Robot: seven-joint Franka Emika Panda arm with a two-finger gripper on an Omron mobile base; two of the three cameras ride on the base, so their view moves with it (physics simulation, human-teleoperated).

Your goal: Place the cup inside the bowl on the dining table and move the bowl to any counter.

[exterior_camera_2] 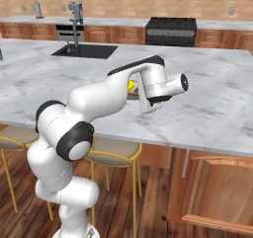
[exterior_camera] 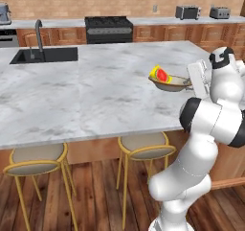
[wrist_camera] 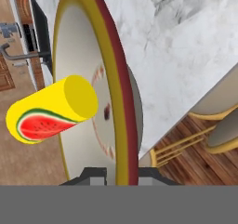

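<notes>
The claw (wrist_camera: 121, 172) is pinching the rim of the wide, shallow round bowl (wrist_camera: 104, 93), one dark tip showing on each side of the yellow-and-red edge at the bottom of the hand view, so it is clamped on the bowl. In the hand view the bowl is standing edge-on, rising straight out from the claw, its pale inside facing left.

Inside the bowl, just beyond the claw's tips, the small yellow cup with a red watermelon mark on its side (wrist_camera: 51, 109) is sitting against the bowl's inner face. In the left base view the bowl (exterior_camera: 171, 83) is being held at the end of the white arm, with the cup (exterior_camera: 160, 75) leaning at the side of the bowl away from the claw.

Beyond and beneath the bowl the large white-grey marble tabletop (exterior_camera: 91, 96) is spreading out; whether the bowl is touching it or hanging just above it cannot be told. Farther off from the claw, across the tabletop, a black sink (exterior_camera: 45, 55) is lying sunk into the marble. Below the claw, at the tabletop's near edge, yellow-framed round stools (exterior_camera: 143, 148) are standing on the wooden floor. Well beyond everything, the marble counter over brown wooden cabinets (exterior_camera: 158, 21) is running along the tan brick wall.
</notes>
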